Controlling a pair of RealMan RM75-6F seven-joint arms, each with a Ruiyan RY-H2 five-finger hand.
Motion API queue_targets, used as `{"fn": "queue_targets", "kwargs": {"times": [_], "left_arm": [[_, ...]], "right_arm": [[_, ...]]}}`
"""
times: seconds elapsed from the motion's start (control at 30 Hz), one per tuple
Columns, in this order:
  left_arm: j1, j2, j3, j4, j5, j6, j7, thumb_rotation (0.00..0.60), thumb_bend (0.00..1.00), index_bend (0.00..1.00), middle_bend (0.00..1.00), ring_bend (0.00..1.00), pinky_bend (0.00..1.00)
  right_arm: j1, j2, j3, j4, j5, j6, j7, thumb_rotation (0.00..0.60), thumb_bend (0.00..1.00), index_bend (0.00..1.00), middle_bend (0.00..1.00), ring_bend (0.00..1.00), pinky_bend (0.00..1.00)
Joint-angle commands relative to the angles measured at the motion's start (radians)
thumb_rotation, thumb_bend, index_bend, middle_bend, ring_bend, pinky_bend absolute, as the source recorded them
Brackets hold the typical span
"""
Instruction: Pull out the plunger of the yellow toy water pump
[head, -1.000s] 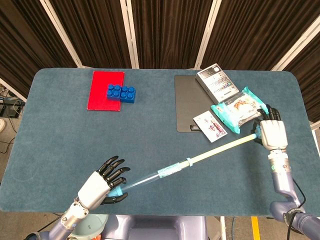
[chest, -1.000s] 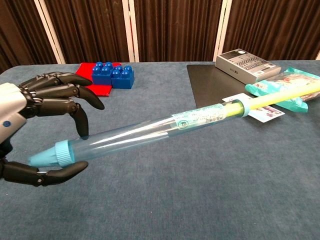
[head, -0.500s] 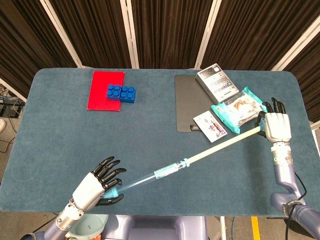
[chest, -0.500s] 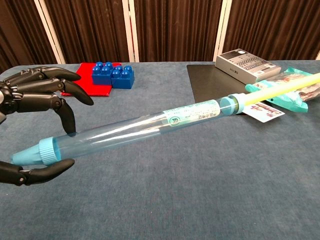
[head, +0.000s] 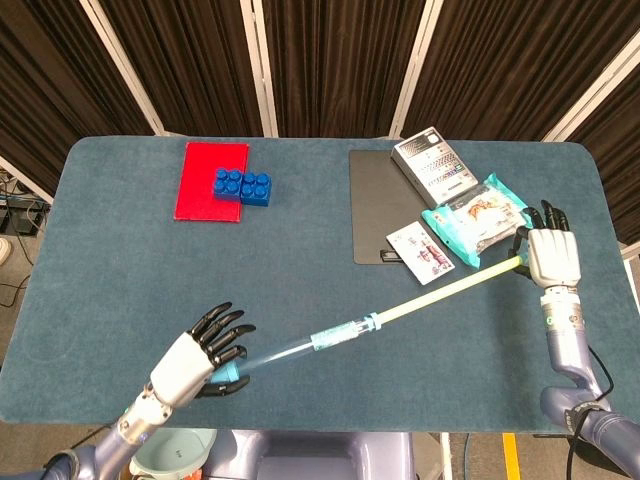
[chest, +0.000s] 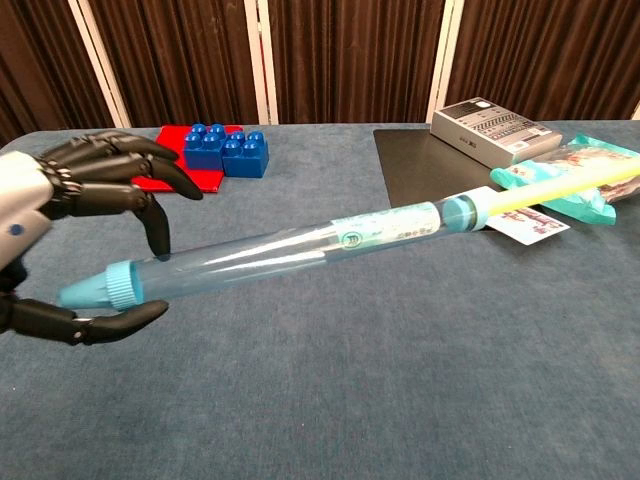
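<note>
The toy water pump's clear tube stretches across the front of the table, held above the cloth. My left hand grips its light-blue nozzle end between thumb and fingers. The yellow plunger rod sticks far out of the tube's blue collar. My right hand holds the rod's far end at the table's right edge; the chest view does not show this hand.
A red book with blue bricks lies at the back left. A black mat, a grey box, a teal packet and a small card sit at the right, close under the rod.
The pump has shifted slightly back toward the right and my left hand has come forward with it. The rod stays drawn out; both hands keep their hold.
</note>
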Motion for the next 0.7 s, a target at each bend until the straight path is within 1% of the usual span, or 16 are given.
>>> {"fn": "queue_targets", "kwargs": {"times": [0.03,0.07,0.13,0.2,0.27,0.3,0.33,0.43,0.5,0.57,0.6,0.63,0.67,0.7], "left_arm": [[-0.048,0.002,-0.035,0.076,-0.081,-0.094,-0.123,0.600,0.30,0.30,0.23,0.14,0.14],[-0.050,0.001,-0.037,0.091,-0.094,-0.099,-0.154,0.600,0.30,0.28,0.24,0.14,0.14],[-0.049,-0.004,-0.045,0.128,-0.120,-0.102,-0.210,0.600,0.30,0.26,0.24,0.14,0.14],[-0.048,-0.014,-0.051,0.175,-0.137,-0.099,-0.237,0.600,0.30,0.27,0.24,0.14,0.20],[-0.046,-0.031,-0.066,0.235,-0.163,-0.098,-0.259,0.600,0.30,0.27,0.25,0.14,0.27],[-0.045,-0.038,-0.072,0.257,-0.179,-0.105,-0.278,0.600,0.30,0.27,0.25,0.14,0.28],[-0.044,-0.042,-0.078,0.275,-0.197,-0.115,-0.298,0.600,0.30,0.27,0.25,0.14,0.28],[-0.040,-0.038,-0.090,0.309,-0.233,-0.132,-0.329,0.600,0.27,0.27,0.23,0.14,0.25],[-0.030,-0.028,-0.095,0.317,-0.245,-0.122,-0.319,0.600,0.26,0.27,0.21,0.14,0.23],[-0.019,-0.011,-0.094,0.306,-0.254,-0.118,-0.291,0.600,0.24,0.27,0.20,0.14,0.21],[-0.012,0.003,-0.091,0.293,-0.259,-0.121,-0.269,0.600,0.23,0.26,0.19,0.14,0.20],[0.001,0.032,-0.084,0.258,-0.267,-0.133,-0.227,0.600,0.22,0.25,0.18,0.14,0.19],[0.009,0.056,-0.079,0.225,-0.272,-0.139,-0.199,0.600,0.20,0.24,0.17,0.14,0.18],[0.023,0.094,-0.073,0.166,-0.281,-0.144,-0.157,0.600,0.19,0.23,0.17,0.14,0.17]], "right_arm": [[-0.004,-0.010,-0.013,0.013,0.002,-0.006,-0.014,0.600,0.42,0.46,0.06,0.01,0.11],[-0.004,-0.018,-0.016,0.026,0.004,-0.006,-0.024,0.600,0.40,0.38,0.02,0.00,0.11],[-0.007,-0.046,-0.035,0.066,-0.005,-0.005,-0.038,0.600,0.37,0.27,0.00,0.00,0.11],[-0.011,-0.073,-0.051,0.104,-0.011,-0.012,-0.028,0.600,0.36,0.20,0.00,0.00,0.11],[-0.018,-0.095,-0.073,0.140,-0.022,-0.032,-0.004,0.600,0.31,0.10,0.00,0.00,0.11],[-0.020,-0.101,-0.085,0.154,-0.028,-0.044,-0.006,0.600,0.29,0.07,0.00,0.00,0.11],[-0.022,-0.102,-0.100,0.162,-0.034,-0.057,-0.018,0.600,0.24,0.03,0.00,0.00,0.11],[-0.037,-0.091,-0.140,0.151,-0.059,-0.053,-0.104,0.600,0.12,0.00,0.00,0.00,0.08],[-0.055,-0.065,-0.150,0.094,-0.047,-0.046,-0.176,0.600,0.06,0.00,0.00,0.00,0.05],[-0.076,-0.021,-0.148,-0.005,-0.006,-0.056,-0.248,0.600,0.03,0.00,0.00,0.00,0.04],[-0.087,0.007,-0.147,-0.067,0.013,-0.057,-0.272,0.600,0.02,0.00,0.00,0.00,0.04],[-0.105,0.055,-0.146,-0.170,0.024,-0.038,-0.292,0.600,0.02,0.00,0.00,0.00,0.04],[-0.116,0.087,-0.147,-0.234,0.026,-0.022,-0.305,0.600,0.02,0.00,0.00,0.00,0.04],[-0.135,0.133,-0.148,-0.326,0.025,0.010,-0.319,0.600,0.01,0.00,0.00,0.00,0.04]]}}
